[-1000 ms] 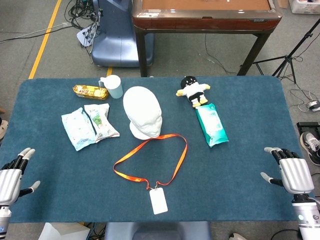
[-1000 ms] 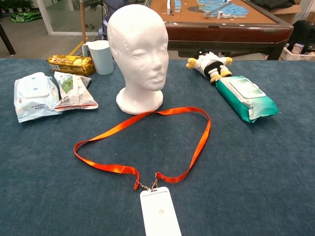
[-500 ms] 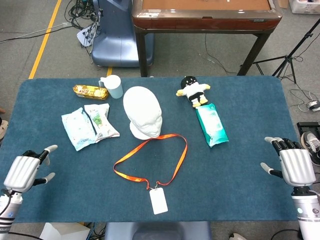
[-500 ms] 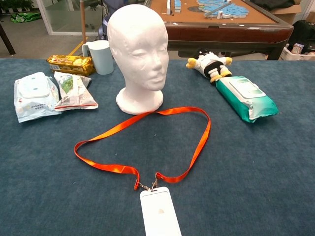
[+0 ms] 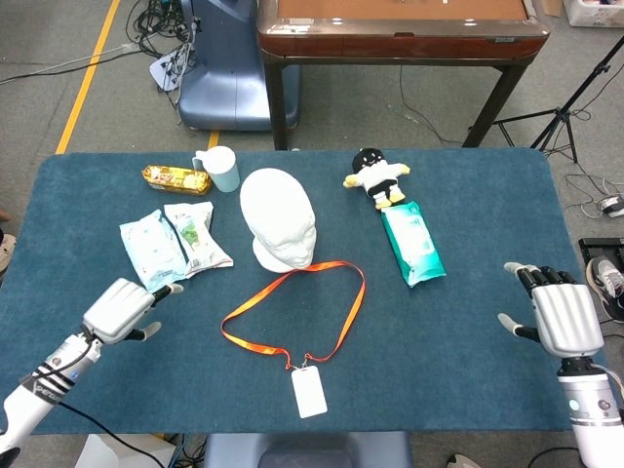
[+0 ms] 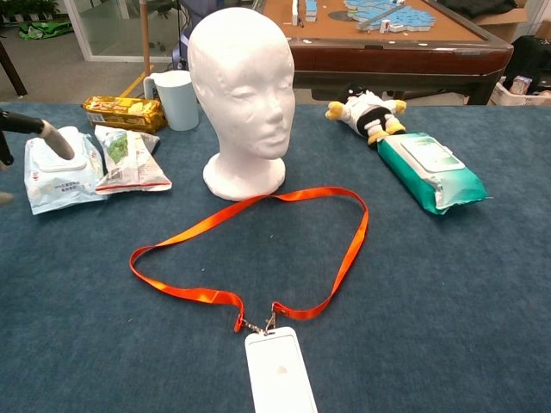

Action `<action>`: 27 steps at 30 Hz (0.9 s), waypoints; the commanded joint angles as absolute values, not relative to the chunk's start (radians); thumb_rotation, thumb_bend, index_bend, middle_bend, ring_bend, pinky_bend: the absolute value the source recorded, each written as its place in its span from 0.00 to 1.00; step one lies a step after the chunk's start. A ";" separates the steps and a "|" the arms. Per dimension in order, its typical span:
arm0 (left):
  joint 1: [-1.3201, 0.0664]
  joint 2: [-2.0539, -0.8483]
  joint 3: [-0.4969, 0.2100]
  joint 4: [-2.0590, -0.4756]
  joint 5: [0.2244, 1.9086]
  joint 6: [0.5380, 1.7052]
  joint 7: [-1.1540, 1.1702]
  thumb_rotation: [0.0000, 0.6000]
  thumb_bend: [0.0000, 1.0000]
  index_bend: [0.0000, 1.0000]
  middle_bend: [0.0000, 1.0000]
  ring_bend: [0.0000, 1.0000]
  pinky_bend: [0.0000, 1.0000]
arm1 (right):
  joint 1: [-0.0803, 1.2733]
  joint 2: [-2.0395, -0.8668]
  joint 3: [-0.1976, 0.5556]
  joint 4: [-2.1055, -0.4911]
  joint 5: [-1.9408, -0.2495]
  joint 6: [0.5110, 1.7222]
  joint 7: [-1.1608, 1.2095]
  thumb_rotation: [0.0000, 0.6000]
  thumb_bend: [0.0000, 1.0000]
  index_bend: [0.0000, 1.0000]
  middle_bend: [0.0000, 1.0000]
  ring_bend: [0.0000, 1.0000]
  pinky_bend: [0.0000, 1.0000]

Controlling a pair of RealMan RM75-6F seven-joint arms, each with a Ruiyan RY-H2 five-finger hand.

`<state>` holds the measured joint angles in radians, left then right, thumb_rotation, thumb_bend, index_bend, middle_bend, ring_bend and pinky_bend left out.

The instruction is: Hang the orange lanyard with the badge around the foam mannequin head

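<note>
— So, what is different from a second ago?

— My left hand [image 5: 122, 310] has come well in from the table's left edge. It now hangs over the blue cloth [image 5: 343, 310], between the wet-wipe packs [image 5: 174, 247] and the near-left bend of the orange lanyard. In the chest view only two dark fingers with pale tips show at the left border, so the arm is only just entering that camera.

— And your fingers?

— Loosely apart on both hands, holding nothing. My right hand [image 5: 558, 312] has crept only slightly inward; it sits near the right edge, fingers spread, well apart from everything.

— Has the lanyard moved?

— No. It lies flat where it was: the far end of the loop touches the base of the foam mannequin head [image 5: 279, 219], the near end runs to the clip, and the white badge [image 5: 308, 392] rests by the front edge. The head stands upright, unmoved.

— What does that mean for the job?

— Nothing is hung yet; I am only reaching. I judge the left hand is heading for the strap's left side. A flat ribbon on cloth will be awkward to pinch, and I'd likely want the right hand on the opposite side to hold the loop open over the crown.
</note>
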<state>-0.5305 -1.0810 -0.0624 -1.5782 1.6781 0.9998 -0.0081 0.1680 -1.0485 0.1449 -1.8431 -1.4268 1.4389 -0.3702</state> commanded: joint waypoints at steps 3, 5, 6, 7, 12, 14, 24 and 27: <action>-0.615 -1.106 -0.065 -1.609 1.653 0.882 0.033 1.00 0.52 0.24 0.95 1.00 0.77 | 0.169 -1.050 0.141 -1.846 -1.425 1.441 -0.378 1.00 0.05 0.30 0.43 0.38 0.43; -0.644 -1.111 -0.063 -1.623 1.635 0.833 0.039 1.00 0.55 0.24 0.96 1.00 0.78 | 0.168 -1.050 0.141 -1.844 -1.421 1.443 -0.381 1.00 0.05 0.30 0.43 0.39 0.43; -0.655 -1.115 -0.063 -1.629 1.626 0.814 0.046 1.00 0.56 0.24 0.96 1.00 0.78 | 0.168 -1.051 0.141 -1.842 -1.418 1.443 -0.384 1.00 0.05 0.30 0.44 0.39 0.43; -0.664 -1.119 -0.063 -1.633 1.616 0.796 0.055 1.00 0.56 0.24 0.97 1.00 0.79 | 0.168 -1.051 0.141 -1.841 -1.416 1.443 -0.385 1.00 0.05 0.30 0.44 0.40 0.43; -0.703 -1.157 -0.063 -1.643 1.552 0.727 0.115 1.00 0.58 0.23 0.97 1.00 0.80 | 0.162 -1.050 0.134 -1.839 -1.418 1.450 -0.378 1.00 0.05 0.30 0.44 0.42 0.46; -0.715 -1.172 -0.062 -1.644 1.530 0.710 0.138 1.00 0.58 0.23 0.97 1.00 0.80 | 0.158 -1.048 0.131 -1.839 -1.420 1.455 -0.376 1.00 0.05 0.30 0.45 0.43 0.46; -0.747 -1.247 -0.048 -1.654 1.400 0.664 0.288 1.00 0.58 0.19 0.98 1.00 0.80 | 0.136 -1.040 0.118 -1.838 -1.424 1.480 -0.365 1.00 0.05 0.30 0.45 0.43 0.46; -0.756 -1.262 -0.041 -1.651 1.370 0.659 0.326 1.00 0.58 0.19 0.98 1.00 0.80 | 0.131 -1.037 0.115 -1.838 -1.427 1.487 -0.360 1.00 0.05 0.30 0.45 0.43 0.46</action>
<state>-0.7486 -1.2506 -0.0464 -1.6522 1.3868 0.6652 0.3081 0.1314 -1.0370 0.1155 -1.8379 -1.4268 1.4865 -0.3603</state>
